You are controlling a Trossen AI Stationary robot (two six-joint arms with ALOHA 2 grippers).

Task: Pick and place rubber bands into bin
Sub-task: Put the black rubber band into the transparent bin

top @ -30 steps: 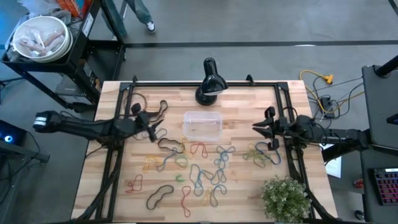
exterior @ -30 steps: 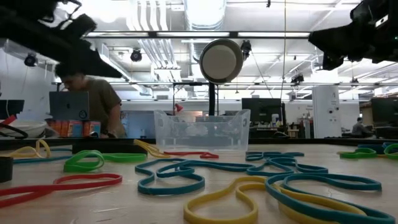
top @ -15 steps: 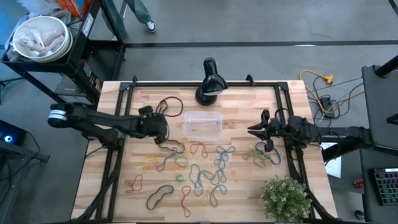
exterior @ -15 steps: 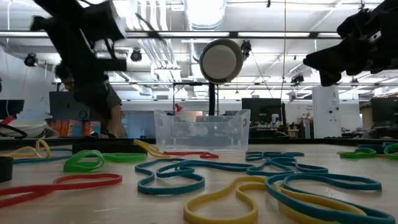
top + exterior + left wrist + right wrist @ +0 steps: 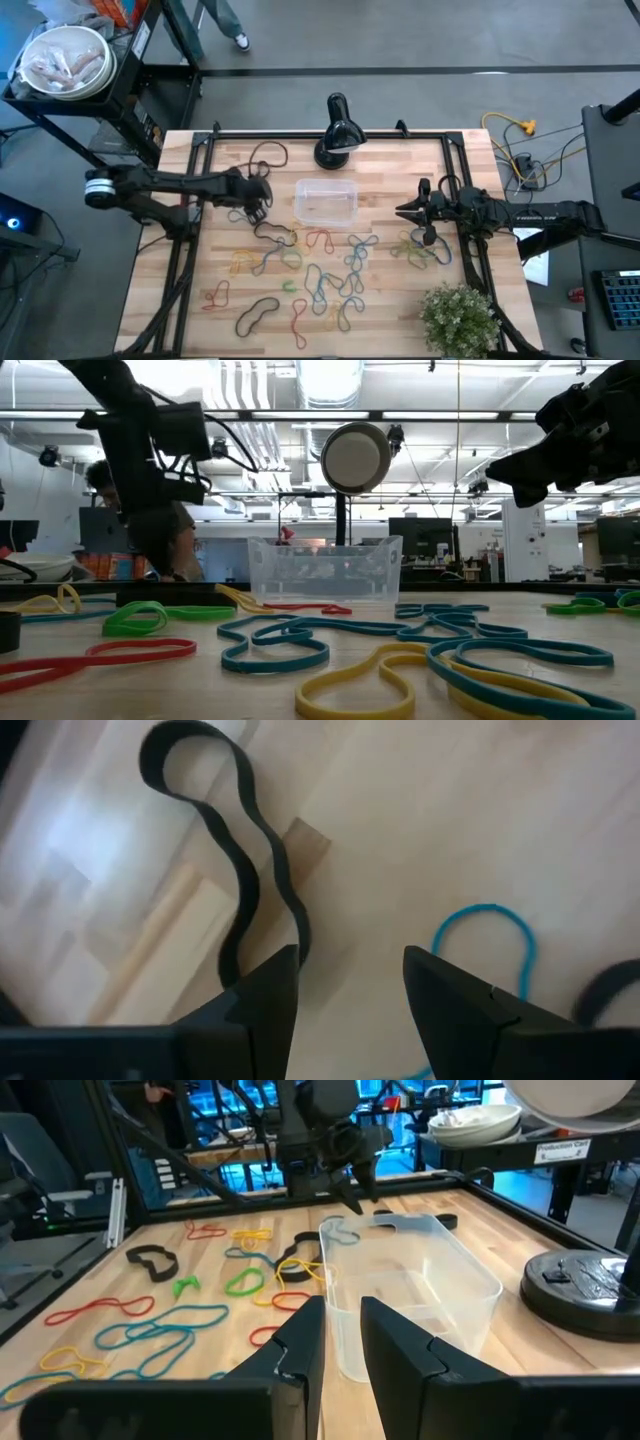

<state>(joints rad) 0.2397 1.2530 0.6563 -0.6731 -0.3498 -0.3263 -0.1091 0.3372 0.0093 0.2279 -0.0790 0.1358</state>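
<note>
my left gripper (image 5: 262, 192) is partly open and holds nothing; it hangs over a black band (image 5: 225, 850) on the table, just left of the bin (image 5: 325, 201). my right gripper (image 5: 405, 211) waits on the bin's right side with its fingers a little apart and nothing between them. the bin looks empty to me. the bands (image 5: 320, 275) lie all over the table in front of it, so i think the job has hardly begun and almost every band is left to pick.
</note>
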